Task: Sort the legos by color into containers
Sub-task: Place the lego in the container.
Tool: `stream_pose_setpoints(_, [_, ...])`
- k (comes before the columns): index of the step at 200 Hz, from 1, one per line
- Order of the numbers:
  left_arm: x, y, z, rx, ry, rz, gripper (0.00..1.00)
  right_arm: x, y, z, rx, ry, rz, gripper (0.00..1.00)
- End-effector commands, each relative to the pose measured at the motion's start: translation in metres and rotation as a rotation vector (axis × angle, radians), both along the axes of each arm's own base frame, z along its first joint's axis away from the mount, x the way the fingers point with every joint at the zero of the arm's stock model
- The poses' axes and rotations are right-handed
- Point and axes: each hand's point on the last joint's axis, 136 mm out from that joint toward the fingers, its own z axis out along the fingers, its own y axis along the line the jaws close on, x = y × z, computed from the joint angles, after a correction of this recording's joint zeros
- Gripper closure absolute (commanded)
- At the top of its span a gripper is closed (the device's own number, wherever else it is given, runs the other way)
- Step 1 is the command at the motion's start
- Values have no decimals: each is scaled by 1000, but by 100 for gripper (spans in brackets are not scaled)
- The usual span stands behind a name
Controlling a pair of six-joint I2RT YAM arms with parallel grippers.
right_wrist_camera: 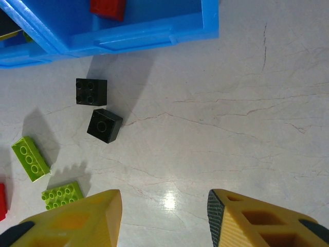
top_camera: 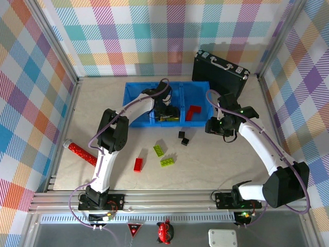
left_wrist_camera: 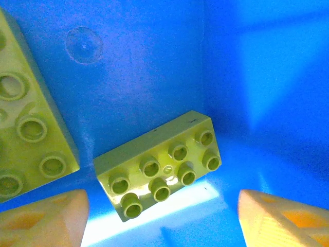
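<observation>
While left and right jaws gape empty: middle container [left_wrist_camera: 154,62] lime legos [left_wrist_camera: 160,172], right container [top_camera: 201,100] red lego [top_camera: 193,111].

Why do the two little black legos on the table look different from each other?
One black lego, nearer the blue tray, shows four studs; the other black lego shows one round ring instead, so it looks tipped over. The first sits square to the tray's edge; the second is turned cornerwise. Both are small, black, boxy and lie on the table.
</observation>
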Motion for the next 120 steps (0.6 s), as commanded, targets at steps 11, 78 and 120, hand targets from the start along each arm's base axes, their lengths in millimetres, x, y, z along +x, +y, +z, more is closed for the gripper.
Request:
stream_pose_setpoints(11, [-4, 4, 75, -68, -112, -16, 25, 0, 10, 1, 38, 5, 3, 51])
stream_pose_setpoints(78, [-29, 34, 93, -8, -156, -6, 25, 4, 29, -8, 34, 34, 47, 51])
stream_pose_setpoints(120, [-48, 45, 96, 2, -160, 3, 29, 4, 42, -18, 33, 59, 75, 52])
